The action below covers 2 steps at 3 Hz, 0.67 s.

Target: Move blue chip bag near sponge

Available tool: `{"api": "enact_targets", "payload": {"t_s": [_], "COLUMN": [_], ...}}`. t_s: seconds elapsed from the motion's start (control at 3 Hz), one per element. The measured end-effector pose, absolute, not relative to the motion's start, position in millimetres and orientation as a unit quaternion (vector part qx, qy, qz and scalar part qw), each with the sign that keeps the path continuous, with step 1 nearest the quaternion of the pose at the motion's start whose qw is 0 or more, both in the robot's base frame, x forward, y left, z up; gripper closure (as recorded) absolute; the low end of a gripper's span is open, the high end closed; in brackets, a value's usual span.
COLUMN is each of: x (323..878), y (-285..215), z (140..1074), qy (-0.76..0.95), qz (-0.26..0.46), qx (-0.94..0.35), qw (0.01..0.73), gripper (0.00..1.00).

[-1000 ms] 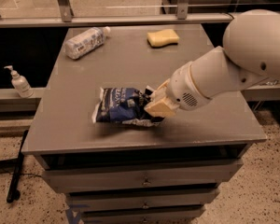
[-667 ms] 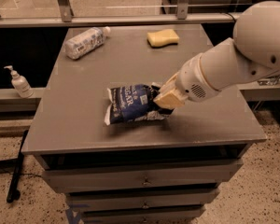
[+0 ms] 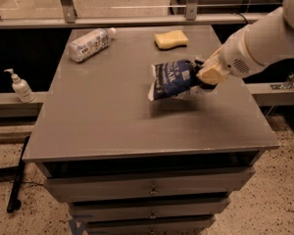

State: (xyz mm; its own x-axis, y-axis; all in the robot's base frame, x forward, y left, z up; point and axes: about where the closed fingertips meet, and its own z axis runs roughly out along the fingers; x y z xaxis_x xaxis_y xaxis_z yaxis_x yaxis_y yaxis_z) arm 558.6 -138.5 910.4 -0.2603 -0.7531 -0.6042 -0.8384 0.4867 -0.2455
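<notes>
Lettering on the crinkly dark blue foil chip bag (image 3: 172,79) with white edges is only partly readable. The bag's right end disappears into my pale yellow two-finger gripper (image 3: 201,75), which is clamped on that end, and I cannot see how deep the fingers reach. The bag hangs tilted over the flat grey table top (image 3: 112,121) with a soft shadow beneath it. It looks lifted, though I cannot tell whether its lower left corner is off the surface. Right of the bag, my bulky white arm (image 3: 264,38) rises and is cut off by the right edge and the top corner. Below the bag, the lowest of the table's grey drawers (image 3: 152,190) is cut off at the bottom.

Far left of the bag, off the table on a lower ledge, stands a small white pump bottle (image 3: 20,86). Left of the bag and further back, a clear plastic water bottle (image 3: 89,44) with a white cap lies on its side, well apart from the bag, and its label is too blurred to read. Just behind the bag sits the small yellow rectangular sponge (image 3: 171,39) with rounded corners, near the bag but not touching it. A strip of bare table top shows between the two.
</notes>
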Motion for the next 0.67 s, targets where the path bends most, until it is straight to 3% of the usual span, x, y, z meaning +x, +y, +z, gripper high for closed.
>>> {"api": "enact_targets", "payload": {"t_s": [0.67], "x": [563.7], "y": [-151.3], "z": [919.2], "qy": [0.792], "qz": [0.044], "qx": [-0.499], "qw": [0.348], "gripper": [1.0]}}
